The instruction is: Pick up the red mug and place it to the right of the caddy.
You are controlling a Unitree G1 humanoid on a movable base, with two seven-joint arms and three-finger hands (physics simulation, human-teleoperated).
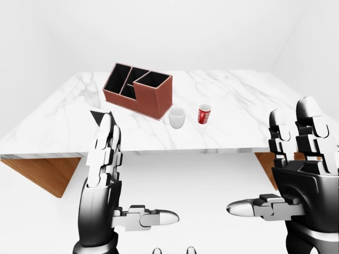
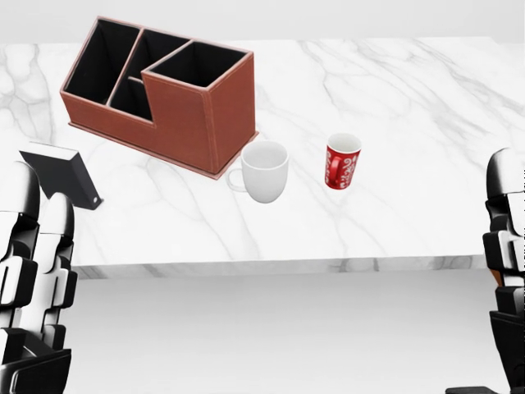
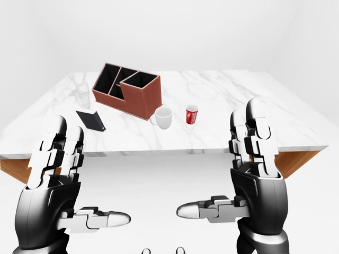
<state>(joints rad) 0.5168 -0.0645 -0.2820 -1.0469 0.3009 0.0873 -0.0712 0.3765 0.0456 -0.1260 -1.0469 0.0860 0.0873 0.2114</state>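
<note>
Head view: red mug (image 2: 342,161) stands upright on the marble surface (image 2: 426,107), right of the white mug (image 2: 264,171) beside the caddy (image 2: 160,94). Your left hand (image 1: 103,174) and right hand (image 3: 254,174) are spread and empty, well short of the mug, so judge this as approach.

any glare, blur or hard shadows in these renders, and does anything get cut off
Head view: sharp, evenly lit, no glare; the red patterned mug and white ceramic mug cast only faint soft shadows on the white marble table. Left-eye view: the raised left hand covers part of the small black box. Right-eye view: that box shows whole; the right hand is crisp, no blur.
</note>
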